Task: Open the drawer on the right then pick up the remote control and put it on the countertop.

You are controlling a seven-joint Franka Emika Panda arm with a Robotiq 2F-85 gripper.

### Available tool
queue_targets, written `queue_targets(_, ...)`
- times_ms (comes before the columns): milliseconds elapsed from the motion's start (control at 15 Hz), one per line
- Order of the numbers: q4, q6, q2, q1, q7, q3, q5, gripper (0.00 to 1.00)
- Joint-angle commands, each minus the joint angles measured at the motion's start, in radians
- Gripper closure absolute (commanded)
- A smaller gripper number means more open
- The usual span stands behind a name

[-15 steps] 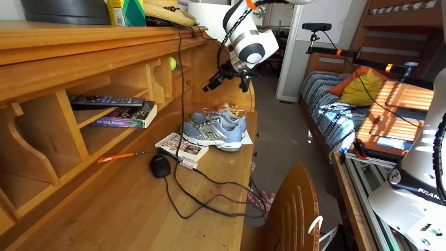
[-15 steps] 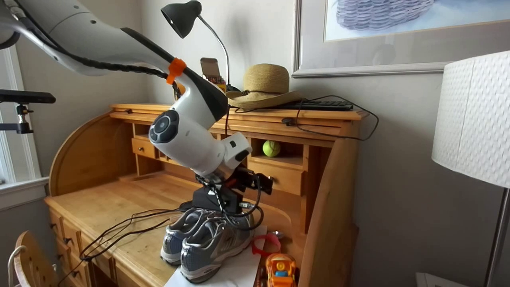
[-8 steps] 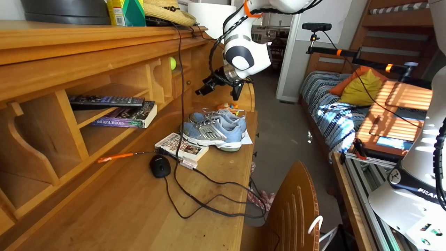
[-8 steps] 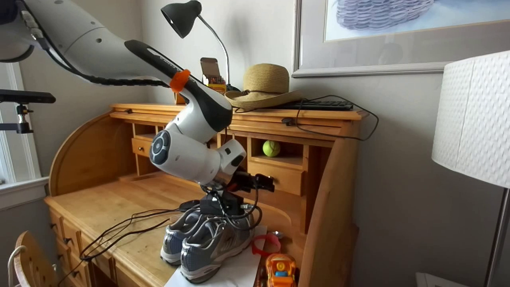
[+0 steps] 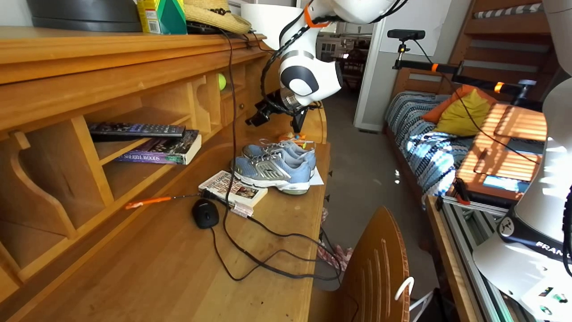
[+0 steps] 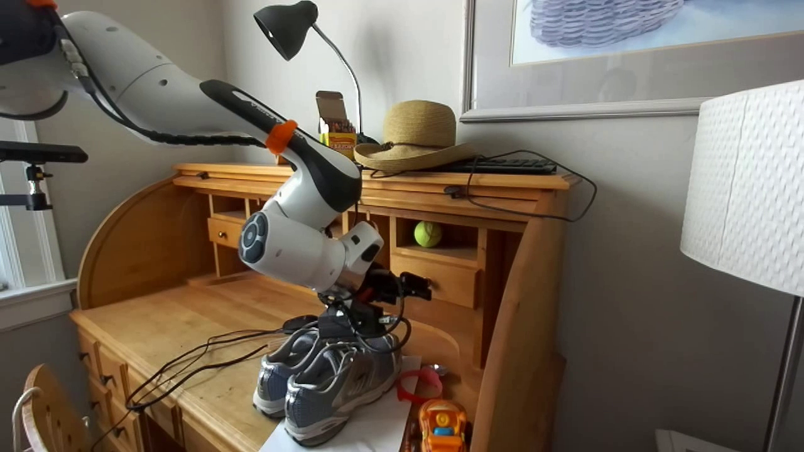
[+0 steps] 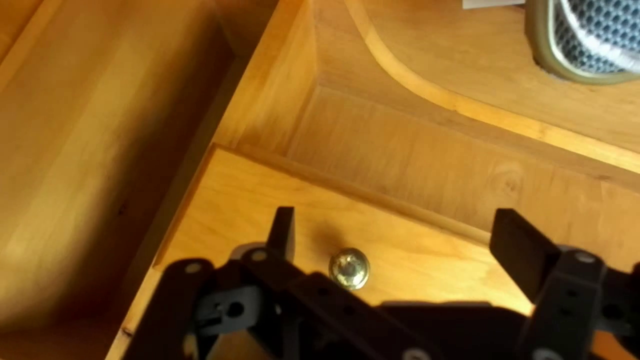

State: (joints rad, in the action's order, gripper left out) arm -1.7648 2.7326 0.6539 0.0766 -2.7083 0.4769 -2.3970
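Gripper (image 7: 394, 222), black, two-fingered: jaws spread wide, nothing held. In the wrist view its fingers (image 7: 284, 232) show to either side of a knob (image 7: 349, 269); depth hard to judge.

Knob, round, brass-coloured: off-centre, nearer the finger at picture left. Step in hand, as judged: gripping this to draw out the drawer (image 7: 380, 235). Advised: shift sideways until the gap looks even, advance until the fingers flank it — then squeeze squarely; uneven pressure could slip off so small and rounded a hold.

Drawer, plain wooden front: appears closed, below a tennis ball (image 6: 428, 233). Pull straight and slowly; a skewed pull may bind it.

Shoes (image 5: 275, 172), one pair, blue-grey: on the countertop (image 5: 178, 268), just below the gripper in an exterior view; best kept clear of when backing away.

Remote control (image 5: 138, 129), one, well apart from the gripper: slim, long, dark grey-black, with rows of small lighter buttons facing up, their markings too small to read. Location: a cubby shelf (image 5: 114, 154), one end seeming to project past the edge, over a purple-spined paperback (image 5: 161, 150) — not yet on the countertop. Contact with the paperback: cannot tell.
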Motion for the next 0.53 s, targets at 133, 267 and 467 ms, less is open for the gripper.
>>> queue_targets(133, 0.015, -0.087, 0.044, -0.055, 0.032, -0.007, 0.062, 0.0)
queue_targets(267, 0.021, -0.107, 0.044, -0.066, 0.032, -0.003, 0.078, 0.0)
queue_targets(467, 0.048, -0.095, 0.031, -0.125, 0.028, -0.062, 0.111, 0.0)
